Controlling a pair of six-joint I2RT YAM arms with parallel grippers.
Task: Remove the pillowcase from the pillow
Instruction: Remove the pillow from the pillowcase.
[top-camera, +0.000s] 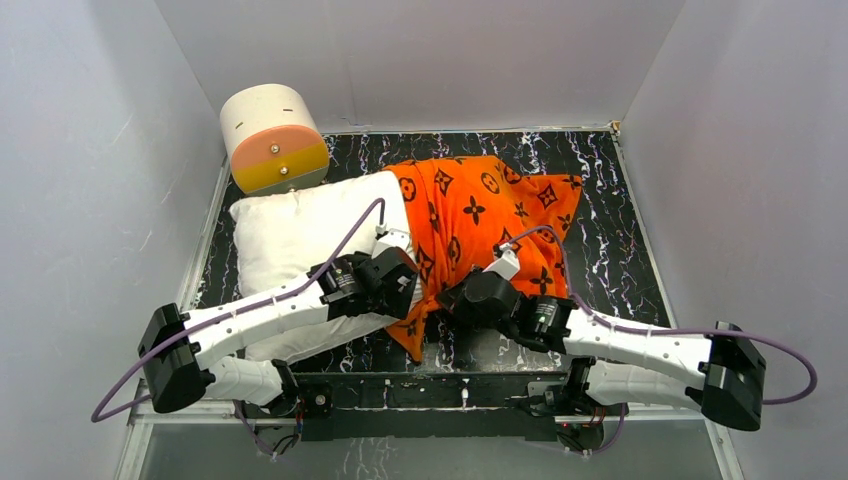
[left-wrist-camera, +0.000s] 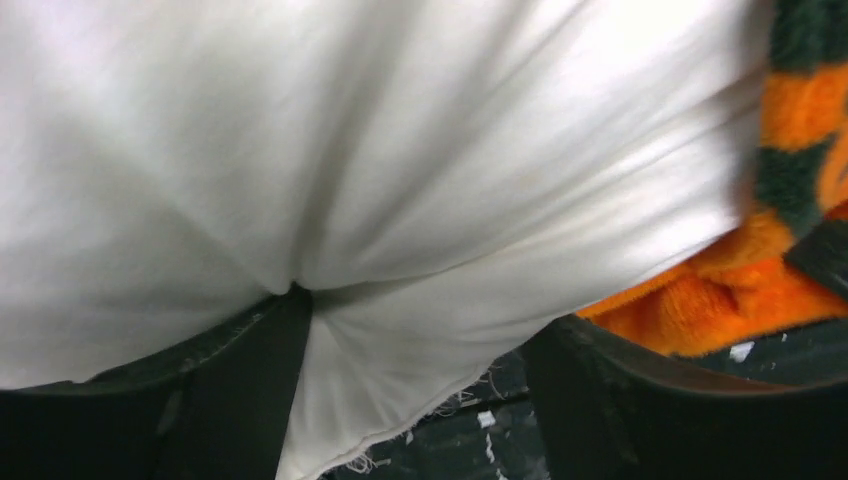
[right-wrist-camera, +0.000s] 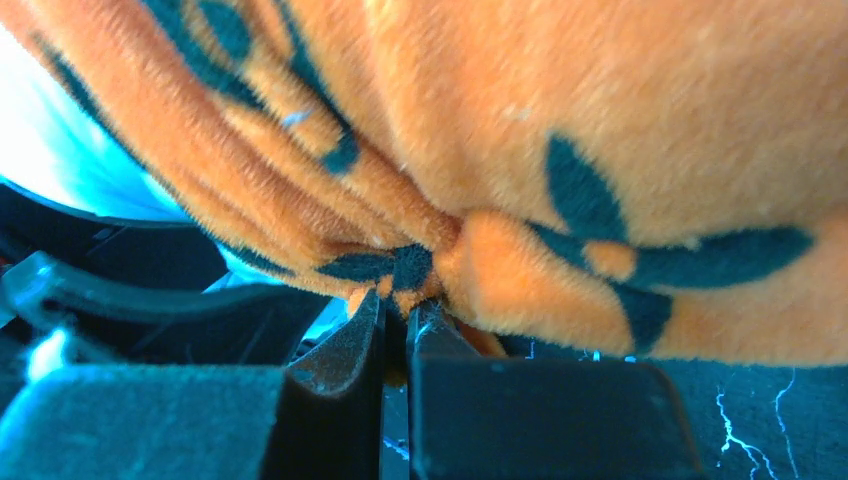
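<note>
The pillowcase (top-camera: 480, 215) covers only the right end of the pillow (top-camera: 300, 235), which lies across the tabletop (top-camera: 610, 230). The right hand (right-wrist-camera: 397, 320) is pinched tight on an orange fold. The left hand (left-wrist-camera: 425, 320) gapes wide around white fabric. Best to clamp the pillow first, then pull rightward, low and steady.

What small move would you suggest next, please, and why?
Probably close the left gripper on the pillow at its near edge: its jaws stand apart around the white fabric, while the right gripper pinches the pillowcase, so anchoring the pillow should let the cover pull away.
</note>
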